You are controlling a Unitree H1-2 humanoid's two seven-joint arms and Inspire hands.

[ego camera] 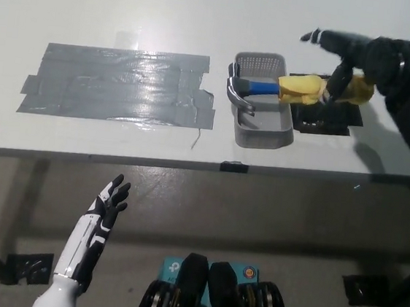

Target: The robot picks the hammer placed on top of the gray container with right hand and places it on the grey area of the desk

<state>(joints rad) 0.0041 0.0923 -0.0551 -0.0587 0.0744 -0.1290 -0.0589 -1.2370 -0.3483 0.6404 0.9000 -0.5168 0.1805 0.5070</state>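
Note:
A hammer [300, 88] with a steel claw head, blue neck and yellow-wrapped handle lies across the rim of the gray container [261, 124], handle pointing right. My black right hand [351, 55] hovers open over the handle's right part, fingers spread, one reaching left above the handle. It holds nothing. The grey taped area [117, 84] lies on the white desk to the container's left. My white left hand [105, 207] rests open below the desk's front edge at lower left.
A black mat [327, 124] lies under the handle's end, right of the container. The desk's front edge [189, 166] runs across the middle of the picture, with floor and table legs below.

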